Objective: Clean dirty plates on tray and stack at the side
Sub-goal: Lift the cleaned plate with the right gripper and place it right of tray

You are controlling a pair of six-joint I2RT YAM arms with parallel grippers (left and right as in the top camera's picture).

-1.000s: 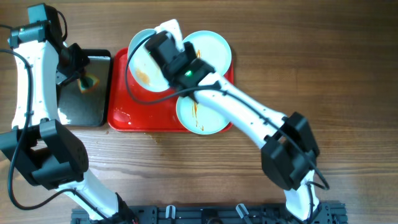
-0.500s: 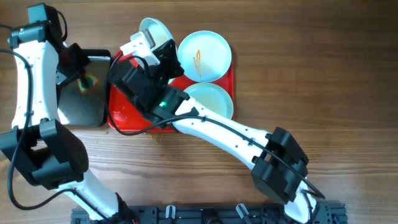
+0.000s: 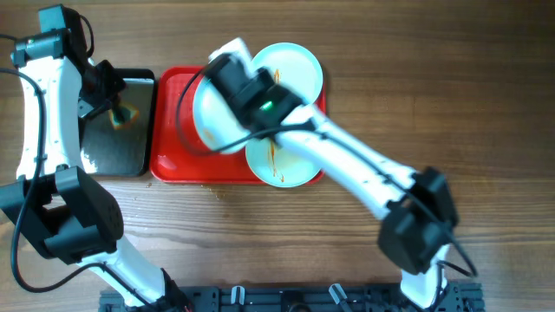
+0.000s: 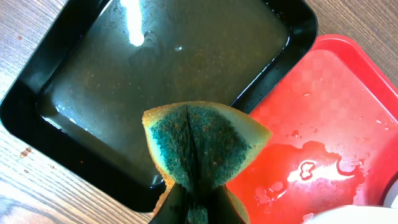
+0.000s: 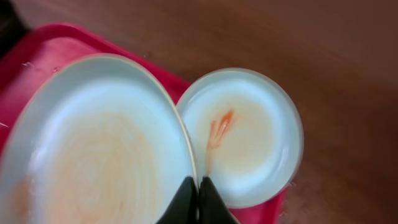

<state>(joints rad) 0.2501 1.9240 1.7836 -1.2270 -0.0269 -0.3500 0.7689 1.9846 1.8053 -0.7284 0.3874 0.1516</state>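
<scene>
Mint round plate point(image 5: 93, 149) in right pincer point(image 5: 199, 185)

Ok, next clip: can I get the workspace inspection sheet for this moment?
Surface: wooden table, a few specks by the tray's near edge.
Job's things: red tray, with a wet puddle; held plate, faintly smeared, over the tray's left part; far plate and near plate lie in the tray, both streaked orange.
Clutter: black pan of murky water, left of the tray; sponge above it.
Grippers: left jaws shut on the sponge; right jaws shut on the held plate's rim.
Cables: black cable loops over the tray by the right wrist.
Surroundings: black rail at the table's near edge.
</scene>
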